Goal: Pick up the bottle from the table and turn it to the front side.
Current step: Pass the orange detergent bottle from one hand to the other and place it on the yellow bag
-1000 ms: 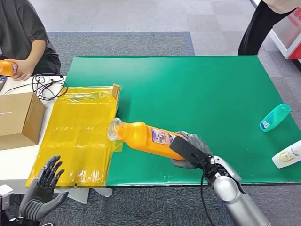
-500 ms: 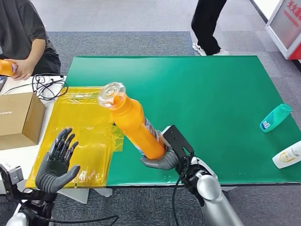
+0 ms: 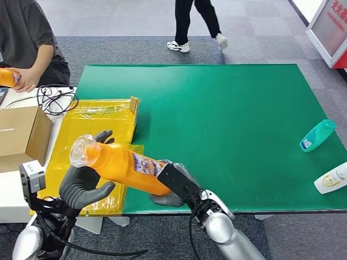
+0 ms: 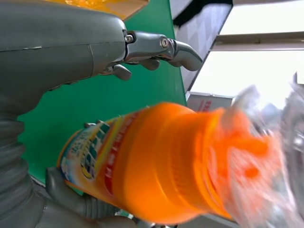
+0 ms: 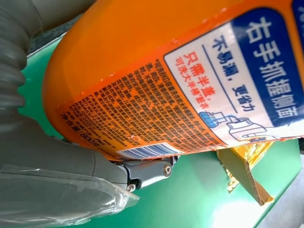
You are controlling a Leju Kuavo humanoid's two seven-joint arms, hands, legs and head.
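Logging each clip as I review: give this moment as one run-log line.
right hand: holds orange bottle by base | bottle: lifted, tilted, cap toward left hand | left hand: open under neck, contact unclear | green mat: two other bottles at right edge

The orange bottle (image 5: 150, 71) carries a back label with a blue panel reading "右手抓握侧面" in white. Below it, on white, blue text reads "不易漏,更省力" and red text "只需半盖". Dense small print and a barcode follow, too fine to read, with "800" near the base edge.
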